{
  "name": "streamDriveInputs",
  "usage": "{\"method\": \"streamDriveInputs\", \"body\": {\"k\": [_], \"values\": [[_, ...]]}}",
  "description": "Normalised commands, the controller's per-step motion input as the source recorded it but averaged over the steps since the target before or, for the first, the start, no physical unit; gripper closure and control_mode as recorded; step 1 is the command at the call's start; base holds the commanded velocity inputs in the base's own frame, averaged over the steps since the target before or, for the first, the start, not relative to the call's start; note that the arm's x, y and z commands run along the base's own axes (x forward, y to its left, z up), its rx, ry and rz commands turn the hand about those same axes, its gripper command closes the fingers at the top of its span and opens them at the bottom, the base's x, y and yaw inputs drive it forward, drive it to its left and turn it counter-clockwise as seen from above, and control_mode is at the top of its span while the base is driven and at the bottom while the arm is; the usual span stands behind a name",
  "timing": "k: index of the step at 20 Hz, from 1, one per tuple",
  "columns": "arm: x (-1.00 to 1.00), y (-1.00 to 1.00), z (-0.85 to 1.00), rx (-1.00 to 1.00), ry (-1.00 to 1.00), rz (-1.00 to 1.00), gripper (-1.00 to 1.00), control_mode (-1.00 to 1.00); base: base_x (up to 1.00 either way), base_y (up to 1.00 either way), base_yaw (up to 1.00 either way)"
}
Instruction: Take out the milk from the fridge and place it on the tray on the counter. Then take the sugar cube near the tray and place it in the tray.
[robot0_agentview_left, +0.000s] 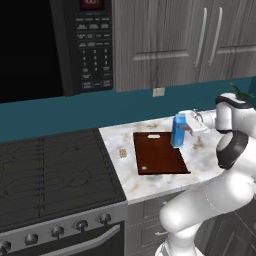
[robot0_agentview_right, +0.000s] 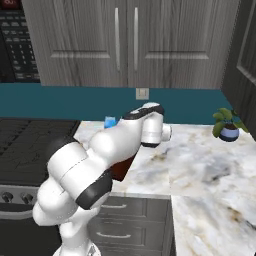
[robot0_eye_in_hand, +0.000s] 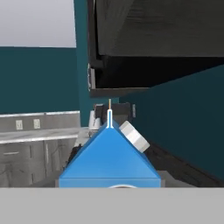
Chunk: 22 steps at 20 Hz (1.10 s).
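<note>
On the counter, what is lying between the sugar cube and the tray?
Nothing: in the left base view, a bare strip of marbled counter separates the sugar cube from the tray.

The tray (robot0_agentview_left: 160, 152) is seen from behind the arm's left side, looked down on from a middling distance, with the stove to its left and the worktop (robot0_agentview_left: 150, 185) beneath it. From the arm's right rear, the same worktop (robot0_agentview_right: 200, 160) and wall cupboards are viewed forward and downward. The milk (robot0_eye_in_hand: 109, 155) is seen very near, along the gripper, facing the microwave above the stove.
</note>
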Motion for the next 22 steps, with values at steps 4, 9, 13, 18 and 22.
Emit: {"method": "streamDriveInputs", "body": {"k": [4,9,13,18,22], "values": [[0.52,-0.02,-0.28,0.0,0.0,0.05,1.0,-1.0,0.0,0.0,0.0],[0.45,-0.03,-0.33,0.01,0.0,0.05,1.0,-1.0,0.0,0.0,0.0],[0.38,-0.11,-0.37,0.0,0.0,0.05,1.0,-1.0,0.0,0.0,0.0],[0.35,-0.2,-0.28,0.0,0.0,0.04,1.0,-1.0,0.0,0.0,0.0],[0.29,-0.22,-0.36,0.0,0.0,0.04,1.0,-1.0,0.0,0.0,0.0]]}}
